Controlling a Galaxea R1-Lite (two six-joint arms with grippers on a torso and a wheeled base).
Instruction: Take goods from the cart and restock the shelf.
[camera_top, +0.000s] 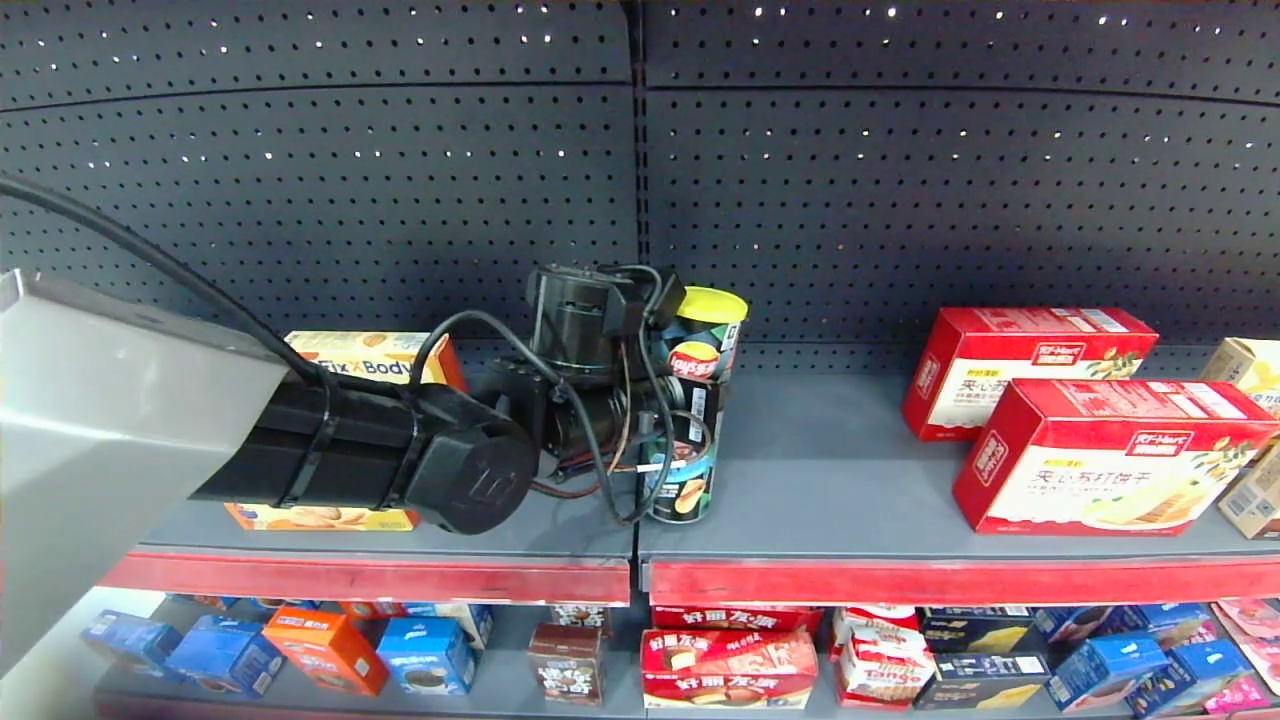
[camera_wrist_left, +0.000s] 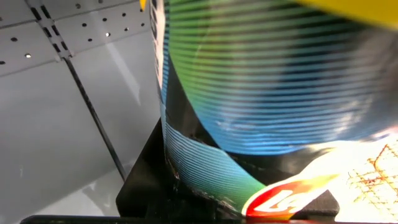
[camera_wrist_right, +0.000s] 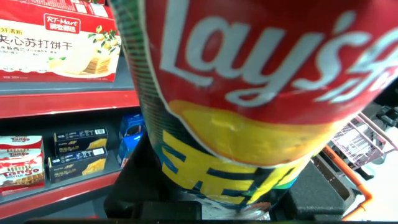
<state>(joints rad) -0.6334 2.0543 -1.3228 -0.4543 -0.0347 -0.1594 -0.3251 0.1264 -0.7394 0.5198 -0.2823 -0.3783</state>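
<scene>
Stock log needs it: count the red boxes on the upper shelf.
2. The back red box stands at the rear right; the front red box sits before it, nearer the shelf lip. The left arm may hide others.

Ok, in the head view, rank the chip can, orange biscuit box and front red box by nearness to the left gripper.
1. chip can, in the left gripper's jaws, mid-shelf.
2. orange biscuit box, on its left, behind the arm.
3. front red box, far right.
</scene>
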